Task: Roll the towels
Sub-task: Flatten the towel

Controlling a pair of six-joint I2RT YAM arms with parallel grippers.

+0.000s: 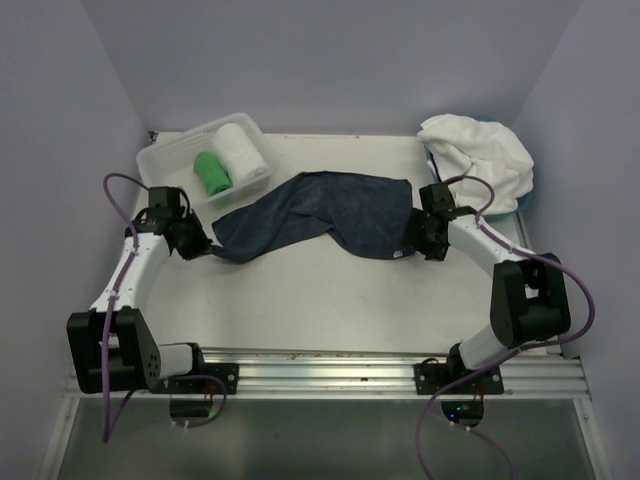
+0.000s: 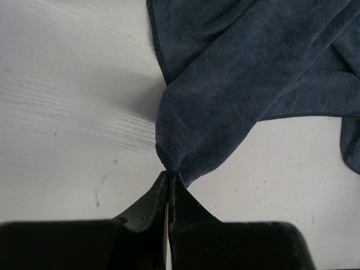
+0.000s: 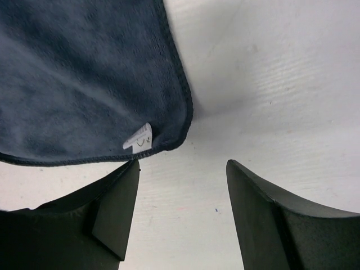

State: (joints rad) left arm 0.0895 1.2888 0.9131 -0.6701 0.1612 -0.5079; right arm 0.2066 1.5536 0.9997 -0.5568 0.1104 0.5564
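A dark blue towel (image 1: 320, 215) lies spread and rumpled across the middle of the table. My left gripper (image 1: 207, 247) is shut on its left corner; in the left wrist view the cloth (image 2: 236, 84) bunches into the closed fingertips (image 2: 170, 175). My right gripper (image 1: 415, 245) is open beside the towel's right corner. In the right wrist view that corner (image 3: 90, 84), with a white tag (image 3: 139, 138), lies just ahead of the left finger (image 3: 115, 211), and nothing is between the fingers.
A clear bin (image 1: 160, 160) at the back left holds a rolled green towel (image 1: 212, 174) and a rolled white towel (image 1: 243, 150). A heap of white towels (image 1: 480, 155) lies at the back right. Purple walls close in on three sides.
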